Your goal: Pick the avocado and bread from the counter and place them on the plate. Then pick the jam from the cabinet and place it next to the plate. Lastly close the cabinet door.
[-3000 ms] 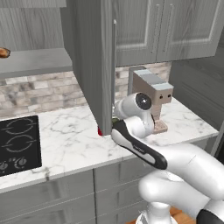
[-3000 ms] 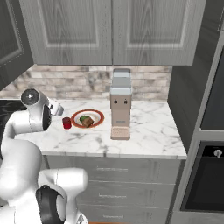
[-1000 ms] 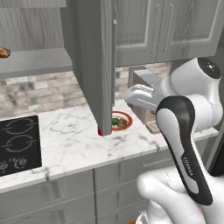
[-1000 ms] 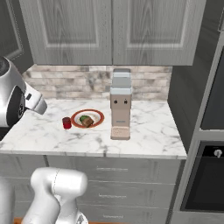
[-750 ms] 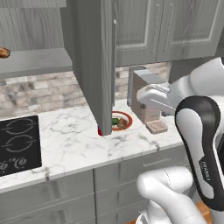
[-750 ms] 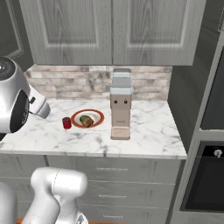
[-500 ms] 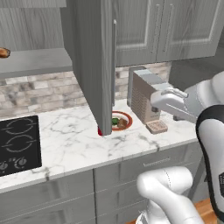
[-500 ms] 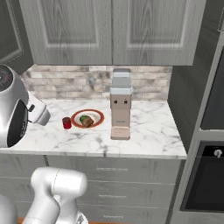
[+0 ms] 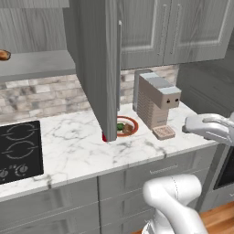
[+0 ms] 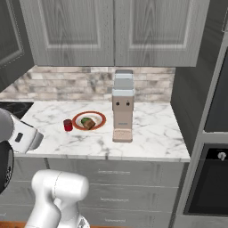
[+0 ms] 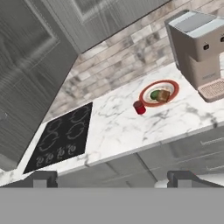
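The plate (image 10: pixel 99 116) lies on the counter (image 10: pixel 151 129) with the avocado (image 10: pixel 84 120) and the bread (image 10: pixel 91 124) on it. The jam (image 10: pixel 67 125) stands upright on the marble just left of the plate, apart from it. In the hand view I look down from a distance on the plate (image 11: pixel 171 86), the avocado (image 11: pixel 154 94), the bread (image 11: pixel 164 96) and the jam (image 11: pixel 139 107). My gripper (image 11: pixel 113 179) is open and holds nothing, far back from the counter. The cabinet door (image 9: pixel 98 68) stands open, and its edge hides part of the jam (image 9: pixel 104 137).
A beige coffee machine (image 10: pixel 122 111) stands right of the plate. The black cooktop (image 9: pixel 18 151) is set into the counter's left. A pastry (image 9: pixel 3 55) lies on the open cabinet's shelf (image 9: pixel 36 64). An oven (image 10: pixel 213 178) fills the right side.
The arm has swung away from the plate and jam, back and out to the right in the left base view. Plate, food, jam and door have not moved.
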You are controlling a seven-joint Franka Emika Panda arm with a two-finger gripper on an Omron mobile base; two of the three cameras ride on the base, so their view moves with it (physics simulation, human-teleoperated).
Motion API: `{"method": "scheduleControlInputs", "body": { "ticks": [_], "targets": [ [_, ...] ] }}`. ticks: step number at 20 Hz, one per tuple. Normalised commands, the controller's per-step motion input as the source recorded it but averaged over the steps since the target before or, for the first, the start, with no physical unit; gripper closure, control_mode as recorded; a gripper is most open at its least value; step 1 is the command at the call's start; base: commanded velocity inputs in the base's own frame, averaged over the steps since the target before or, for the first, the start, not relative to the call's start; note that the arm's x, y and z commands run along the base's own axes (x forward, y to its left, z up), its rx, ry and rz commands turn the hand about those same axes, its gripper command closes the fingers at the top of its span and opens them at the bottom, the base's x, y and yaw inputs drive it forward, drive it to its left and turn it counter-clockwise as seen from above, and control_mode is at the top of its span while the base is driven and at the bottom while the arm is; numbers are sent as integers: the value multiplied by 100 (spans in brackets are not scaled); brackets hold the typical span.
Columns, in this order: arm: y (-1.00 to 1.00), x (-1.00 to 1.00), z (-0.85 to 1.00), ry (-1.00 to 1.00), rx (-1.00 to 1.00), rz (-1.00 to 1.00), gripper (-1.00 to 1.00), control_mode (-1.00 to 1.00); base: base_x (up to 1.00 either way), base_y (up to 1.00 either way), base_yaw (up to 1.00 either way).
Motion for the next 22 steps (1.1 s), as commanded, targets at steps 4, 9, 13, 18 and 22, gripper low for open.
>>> {"method": "scheduleControlInputs", "body": {
  "ticks": [4, 9, 13, 18, 22],
  "targets": [
    [-1, -16, 6, -8, 0, 0, -100, -100, 0, 0, 0],
    [0, -26, 0, -6, 0, 1, -100, -100, 0, 0, 0],
    [2, -14, 0, -6, -1, 0, -100, -100, 0, 0, 0],
    [0, -2, -1, 0, 0, 0, -100, -100, 0, 0, 0],
    [4, -14, -22, 2, -5, 0, -100, -100, 0, 0, 0]
  ]
}}
